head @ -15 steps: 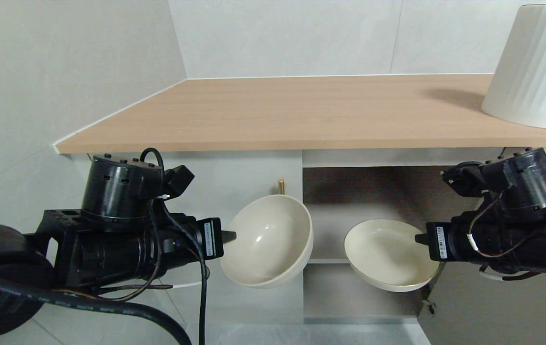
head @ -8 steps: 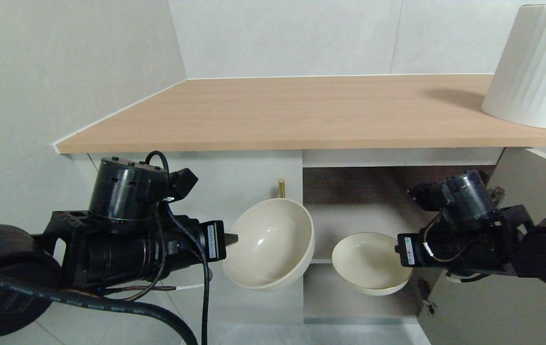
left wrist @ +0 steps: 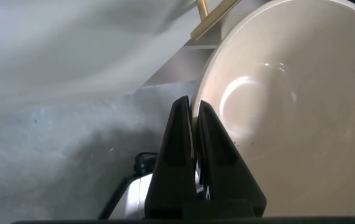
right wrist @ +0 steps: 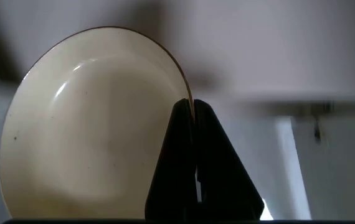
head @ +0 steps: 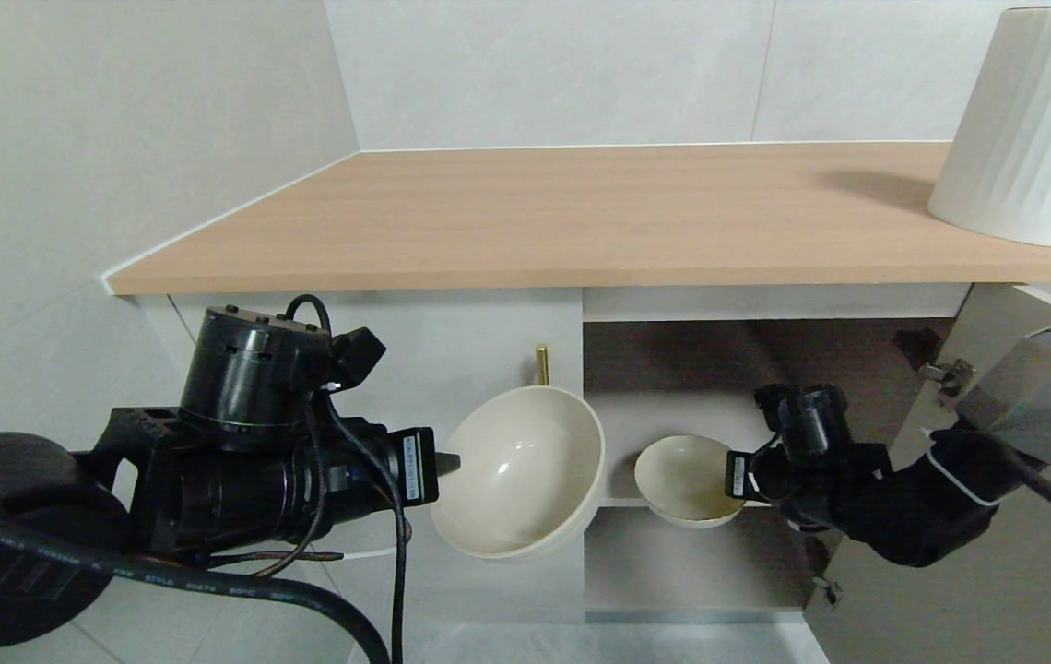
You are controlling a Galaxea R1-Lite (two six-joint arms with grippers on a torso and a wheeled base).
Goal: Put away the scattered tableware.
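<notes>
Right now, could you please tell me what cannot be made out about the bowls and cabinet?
- Head view: whether the small bowl rests on the shelf or hangs above it; its underside hides the contact.
- Left wrist view: the large bowl has its far rim cut off by the frame edge.
- Right wrist view: the cabinet behind the small bowl is blurred.

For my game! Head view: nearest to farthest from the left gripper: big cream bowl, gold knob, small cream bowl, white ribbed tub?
1. Big cream bowl: left gripper holds it.
2. Gold knob: behind it.
3. Small cream bowl: farther right.
4. White ribbed tub: counter, far right.
</notes>
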